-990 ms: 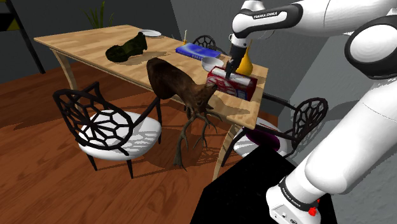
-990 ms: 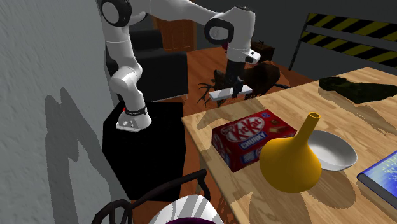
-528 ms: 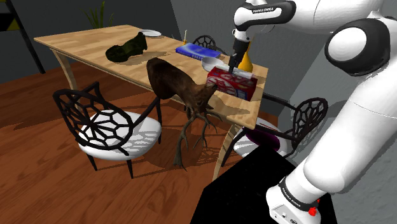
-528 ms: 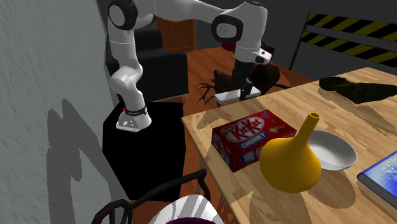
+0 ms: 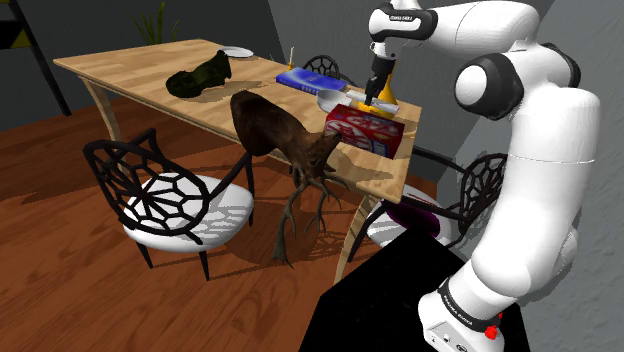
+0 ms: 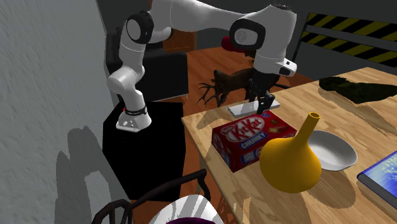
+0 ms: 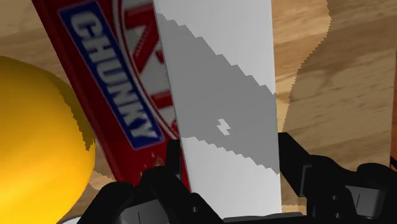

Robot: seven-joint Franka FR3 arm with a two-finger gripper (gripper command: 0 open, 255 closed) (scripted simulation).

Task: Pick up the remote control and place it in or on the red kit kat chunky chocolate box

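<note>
The remote control (image 7: 216,95) is a plain white-grey slab, and my gripper (image 7: 226,156) is shut on it, one black finger pressing each long side. In the second exterior view the remote (image 6: 243,109) hangs level from the gripper (image 6: 263,104), just above the far edge of the red Kit Kat Chunky box (image 6: 254,137), apart from it. The box lies flat on the wooden table (image 6: 356,121) near its corner. In the shoulder view the gripper (image 5: 369,97) hovers over the box (image 5: 365,130) with the remote (image 5: 362,106) under it.
A yellow vase (image 6: 291,159) and a white bowl (image 6: 331,151) stand right beside the box. A blue book (image 6: 382,175) lies further along. A brown deer figure (image 5: 285,135) leans at the table edge, with black chairs (image 5: 170,195) around. A dark green object (image 5: 200,75) lies mid-table.
The arm has carried the remote from beyond the table corner to over the box's far edge, moving right in the second exterior view. The fingers have stayed shut on it.
</note>
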